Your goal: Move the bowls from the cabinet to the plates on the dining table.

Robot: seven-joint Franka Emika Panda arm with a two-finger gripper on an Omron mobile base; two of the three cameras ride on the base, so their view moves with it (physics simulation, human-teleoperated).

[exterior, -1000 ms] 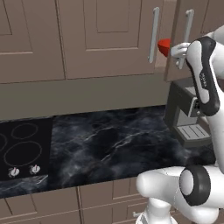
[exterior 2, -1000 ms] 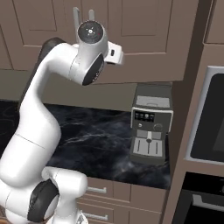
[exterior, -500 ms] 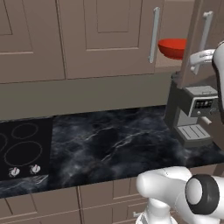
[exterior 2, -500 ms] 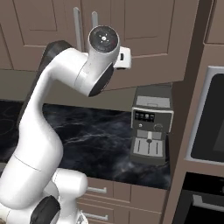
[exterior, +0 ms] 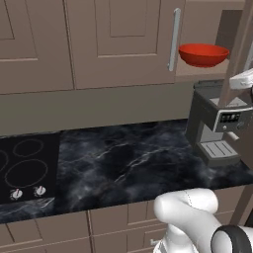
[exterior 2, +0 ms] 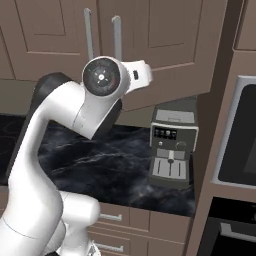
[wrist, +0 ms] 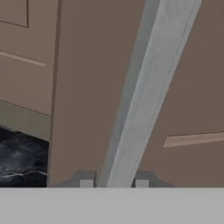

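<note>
The red bowl point(exterior: 203, 54) sits on the cabinet point(exterior: 206, 74) shelf at the upper right of the left base view. Glossy and rigid, probably slippery; best pinched across its rim. The claw point(wrist: 113, 183) is pinching the door's silver handle point(wrist: 151, 94).

The bowl point(exterior: 203, 54) sat inside the open cabinet point(exterior: 118, 39), at 12 o'clock above the coffee machine point(exterior: 218, 127). The cooktop point(exterior: 23, 170) lay on the worktop point(exterior: 133, 163) at 9 o'clock of that machine.
</note>
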